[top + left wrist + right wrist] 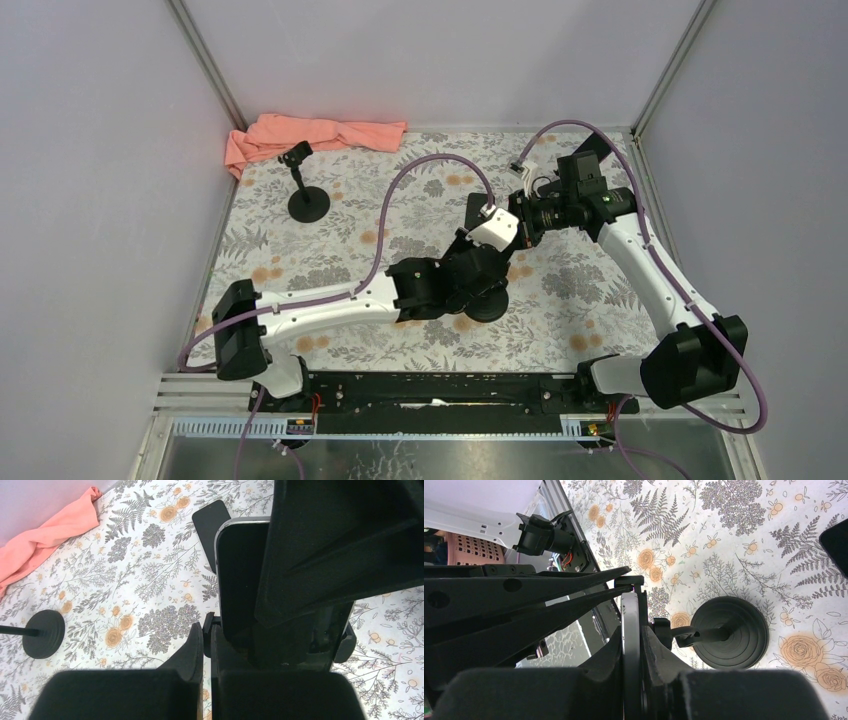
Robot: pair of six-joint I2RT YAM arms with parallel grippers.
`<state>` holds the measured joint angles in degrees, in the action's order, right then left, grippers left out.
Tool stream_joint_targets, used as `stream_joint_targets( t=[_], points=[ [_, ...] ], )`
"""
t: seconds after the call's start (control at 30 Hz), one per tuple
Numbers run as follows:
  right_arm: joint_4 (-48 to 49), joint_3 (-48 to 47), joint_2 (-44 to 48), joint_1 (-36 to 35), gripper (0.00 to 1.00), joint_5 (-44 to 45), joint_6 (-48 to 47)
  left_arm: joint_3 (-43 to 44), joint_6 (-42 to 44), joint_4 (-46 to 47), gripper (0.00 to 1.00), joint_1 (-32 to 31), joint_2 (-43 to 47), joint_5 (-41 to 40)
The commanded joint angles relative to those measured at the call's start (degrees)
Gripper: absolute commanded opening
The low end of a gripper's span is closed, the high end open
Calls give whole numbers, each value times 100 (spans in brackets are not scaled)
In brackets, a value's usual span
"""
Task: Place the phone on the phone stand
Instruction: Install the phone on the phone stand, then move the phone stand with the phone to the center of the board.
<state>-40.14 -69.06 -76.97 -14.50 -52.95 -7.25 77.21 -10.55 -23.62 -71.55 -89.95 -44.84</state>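
The dark phone (240, 570) stands upright with its lower end between the side clamps of the black phone stand (729, 632). My right gripper (631, 630) is shut on the phone, which shows edge-on (629, 607) in the right wrist view. One of its fingers (325, 545) covers much of the screen. My left gripper (206, 630) is shut on the stand's left clamp tab. In the top view both grippers meet over the stand's round base (487, 308), left gripper (478, 268), right gripper (520, 225); the phone is hidden there.
A second black stand (305, 195) rises at the back left, its base (45, 632) also in the left wrist view. An orange cloth (310, 135) lies along the back wall. A flat black pad (210, 520) lies on the flowered table just behind the phone.
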Motion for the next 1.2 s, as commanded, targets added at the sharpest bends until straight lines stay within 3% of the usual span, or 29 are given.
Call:
stream_joint_targets(
  t=[0.0, 0.37, 0.57, 0.8, 0.97, 1.17],
  points=[
    [245, 118, -604, 352, 0, 2938, -419, 622, 115, -101, 0, -499, 197, -173],
    [257, 77, -652, 352, 0, 2879, -374, 1176, -580, -378, 15, -884, -331, -832],
    [262, 62, -676, 347, 0, 2861, -368, 1596, -800, -521, 38, -1100, -547, -1216],
    [272, 91, -619, 343, 0, 2706, -397, 1620, -844, -495, 42, -1152, -277, -968],
    [348, 196, -440, 344, 0, 2310, -402, 716, -558, 198, 53, -1144, 456, -805],
    [332, 200, -137, 365, 0, 1766, -632, -1191, -191, 1738, 73, -962, 1840, 424]
  ],
)
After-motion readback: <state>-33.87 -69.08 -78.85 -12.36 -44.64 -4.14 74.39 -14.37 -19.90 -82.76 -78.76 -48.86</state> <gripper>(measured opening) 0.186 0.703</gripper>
